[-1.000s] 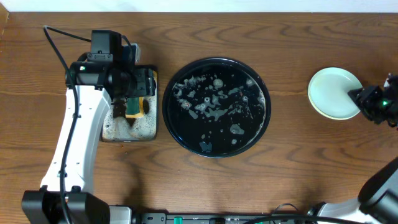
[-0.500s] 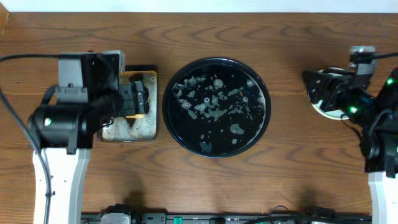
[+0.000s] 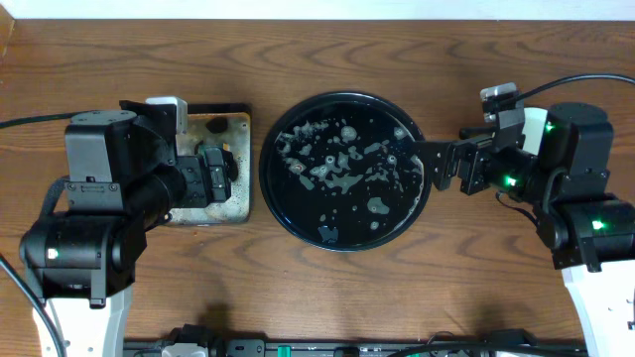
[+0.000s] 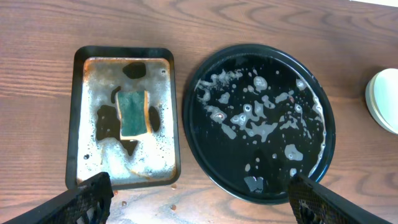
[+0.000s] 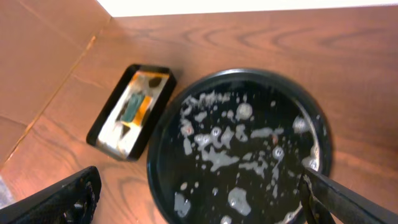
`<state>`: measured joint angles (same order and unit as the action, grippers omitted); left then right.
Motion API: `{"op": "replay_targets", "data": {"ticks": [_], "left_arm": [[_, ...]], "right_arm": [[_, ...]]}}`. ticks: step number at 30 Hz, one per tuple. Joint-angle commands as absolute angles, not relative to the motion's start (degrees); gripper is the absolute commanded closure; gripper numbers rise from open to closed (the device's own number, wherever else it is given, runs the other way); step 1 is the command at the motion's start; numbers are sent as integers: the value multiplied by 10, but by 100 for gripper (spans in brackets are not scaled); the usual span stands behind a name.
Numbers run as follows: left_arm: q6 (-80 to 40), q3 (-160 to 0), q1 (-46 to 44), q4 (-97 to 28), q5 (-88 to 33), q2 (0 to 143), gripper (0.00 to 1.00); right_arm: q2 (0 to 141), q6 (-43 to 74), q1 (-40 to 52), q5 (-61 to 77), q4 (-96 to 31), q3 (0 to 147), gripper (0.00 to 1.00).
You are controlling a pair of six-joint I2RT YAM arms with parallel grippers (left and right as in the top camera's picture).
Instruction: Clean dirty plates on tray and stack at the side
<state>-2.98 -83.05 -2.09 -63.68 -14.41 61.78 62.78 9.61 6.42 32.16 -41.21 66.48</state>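
1. My left gripper [image 4: 199, 186] hangs empty with its jaws wide apart over the small tray [image 4: 124, 52]. My right gripper [image 5: 199, 180] is also spread and empty, at the tray's [image 3: 298, 213] right rim.
2. The tray sits mid-table [image 3: 317, 50], flecked with suds [image 3: 342, 159].
3. A pale plate [image 4: 387, 99] lies on the table to the tray's right.
4. A sponge [image 4: 132, 113] lies in the small tray, to the tray's left.

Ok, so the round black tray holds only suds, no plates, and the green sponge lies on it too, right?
Not quite. The green sponge lies in the smaller rectangular tray beside the round black tray, as the left wrist view shows. The rest is right.
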Motion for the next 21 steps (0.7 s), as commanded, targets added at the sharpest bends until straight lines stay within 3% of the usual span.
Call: {"op": "replay_targets", "data": {"ticks": [1, 15, 21], "left_arm": [[-30, -839, -22, -639, -137, 618, 9], [-30, -839, -22, -639, -137, 618, 8], [-30, -839, -22, -639, -137, 618, 8]], "right_arm": [[630, 94, 71, 319, -424, 666, 1], [629, 78, 70, 266, -491, 666, 1], [572, -70, 70, 289, -491, 667, 1]]}}
